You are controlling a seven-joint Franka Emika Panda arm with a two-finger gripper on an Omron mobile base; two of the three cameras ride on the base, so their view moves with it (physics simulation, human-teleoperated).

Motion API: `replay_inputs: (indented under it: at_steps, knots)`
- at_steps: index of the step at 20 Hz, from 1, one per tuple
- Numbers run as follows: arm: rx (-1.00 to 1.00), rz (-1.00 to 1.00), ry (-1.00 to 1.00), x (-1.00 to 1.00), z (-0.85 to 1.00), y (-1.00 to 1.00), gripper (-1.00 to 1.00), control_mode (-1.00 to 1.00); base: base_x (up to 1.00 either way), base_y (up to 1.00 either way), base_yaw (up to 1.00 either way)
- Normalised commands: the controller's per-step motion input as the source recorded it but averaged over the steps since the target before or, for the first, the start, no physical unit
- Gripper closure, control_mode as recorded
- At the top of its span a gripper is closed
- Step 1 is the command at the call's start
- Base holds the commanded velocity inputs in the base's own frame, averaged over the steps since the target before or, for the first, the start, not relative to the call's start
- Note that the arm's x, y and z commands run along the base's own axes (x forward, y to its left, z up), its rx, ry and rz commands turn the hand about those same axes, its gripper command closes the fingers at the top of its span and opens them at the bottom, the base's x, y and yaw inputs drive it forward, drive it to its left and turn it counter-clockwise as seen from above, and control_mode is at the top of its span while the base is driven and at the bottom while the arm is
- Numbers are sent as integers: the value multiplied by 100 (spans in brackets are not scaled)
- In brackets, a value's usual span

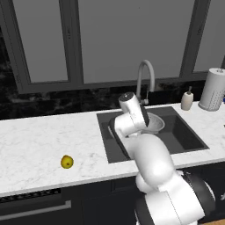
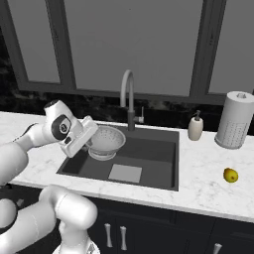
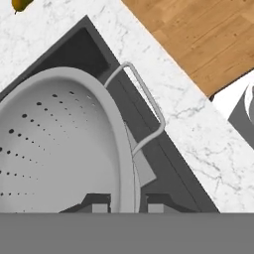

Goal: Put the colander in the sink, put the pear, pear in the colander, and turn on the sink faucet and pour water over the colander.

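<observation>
- Over the sink (image 2: 163, 144), the gripper (image 3: 128, 202) is pinched tight on the rim of the colander (image 2: 105, 141), one finger inside and one outside.
- The colander hangs tilted above the sink floor.
- One pear (image 1: 67, 161) sits on the counter (image 1: 35, 140) far off to one side of the hand, the other pear (image 2: 230, 174) far to the other side.

White rounded arm (image 1: 151, 162), dark joints.
</observation>
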Motion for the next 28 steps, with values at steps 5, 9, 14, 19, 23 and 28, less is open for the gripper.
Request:
replay_inputs:
  at_steps: [5,9,14,19,23,28]
  knots:
    - [2,-50,-16,43,-38,12,100,-100,0,0,0]
    - [3,-38,-27,69,-43,30,100,-100,0,0,0]
    - [5,-37,-19,76,-45,14,100,-100,0,0,0]
    - [1,-39,-4,74,-36,15,100,-100,0,0,0]
    - [0,-40,0,67,-19,19,100,-100,0,0,0]
    - [0,-43,0,48,-24,39,100,-100,0,0,0]
